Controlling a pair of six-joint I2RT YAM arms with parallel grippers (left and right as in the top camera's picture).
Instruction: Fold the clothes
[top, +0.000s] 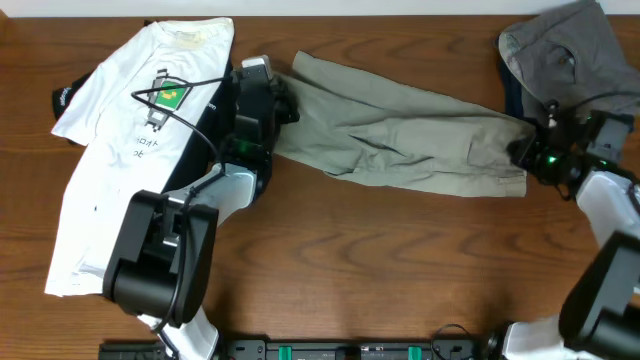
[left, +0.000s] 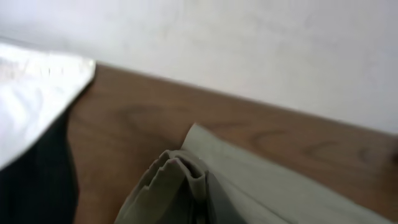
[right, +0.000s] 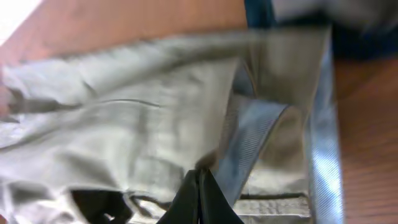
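Observation:
Khaki trousers (top: 400, 130) lie stretched across the middle of the table, legs to the left and waist to the right. My left gripper (top: 285, 108) is at the leg end. In the left wrist view the leg cloth (left: 186, 180) is bunched in pleats at the jaws, whose fingers are mostly hidden. My right gripper (top: 522, 152) is at the waist end. In the right wrist view its black fingers (right: 200, 180) are pressed together on the trousers (right: 124, 118), with the inner waistband lining turned up beside them.
A white T-shirt (top: 120, 150) with a green logo lies at the left over a black garment (top: 205, 125). Both also show in the left wrist view: the T-shirt (left: 31, 93) and the black garment (left: 37, 180). A grey garment (top: 565, 50) lies on a dark blue one (top: 508, 85) at the back right.

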